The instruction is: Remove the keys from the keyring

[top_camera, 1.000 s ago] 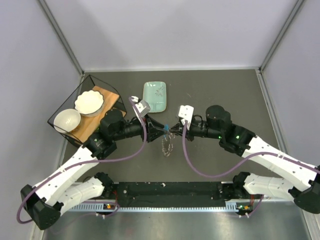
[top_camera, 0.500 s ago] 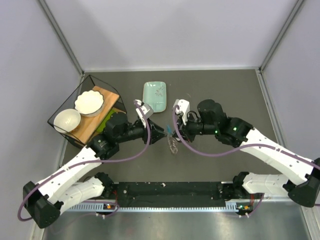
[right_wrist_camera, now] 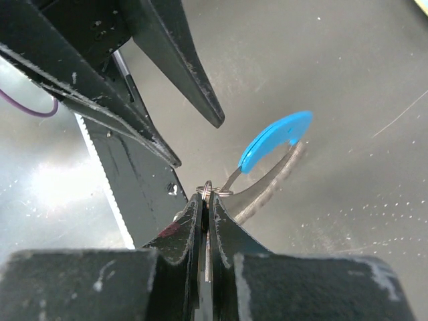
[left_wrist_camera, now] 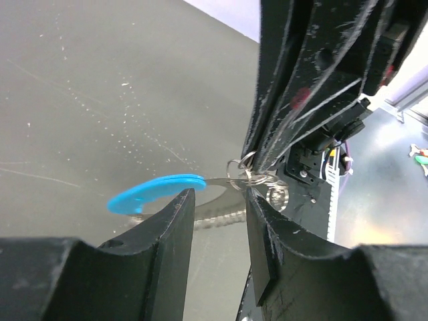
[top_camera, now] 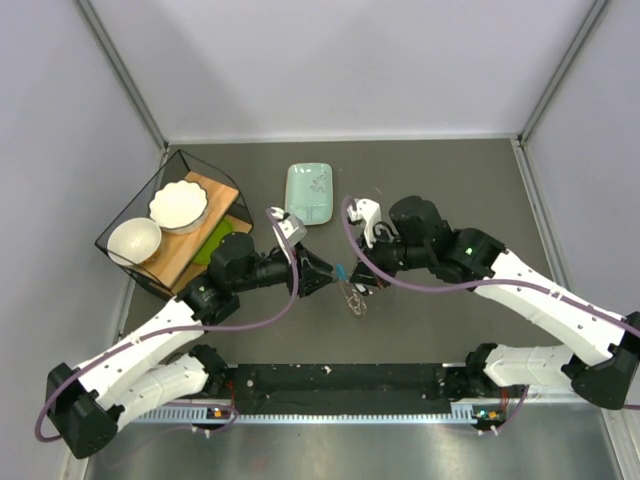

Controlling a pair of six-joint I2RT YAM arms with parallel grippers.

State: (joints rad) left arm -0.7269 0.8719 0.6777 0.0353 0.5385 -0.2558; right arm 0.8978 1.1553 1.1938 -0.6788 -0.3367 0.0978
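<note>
The right gripper [right_wrist_camera: 204,199] has its two black fingers pressed tight together & pinches the small thin metal keyring [right_wrist_camera: 212,190]. The ring pokes out just past the fingertips. The bright blue curved tag [right_wrist_camera: 275,139] hangs on the ring & sticks out beyond the tips, above the dark grey table [right_wrist_camera: 348,80]. The left gripper [left_wrist_camera: 219,199] points at the right one, tip to tip. Its fingers are apart w/ a small gap & hold nothing. The tag is just past one of its fingertips, the ring just past the gap. From above, the thin silvery-grey metal keys [top_camera: 355,302] show just beside both sets of fingertips, on the near side. Can't tell if they touch the table.
</note>
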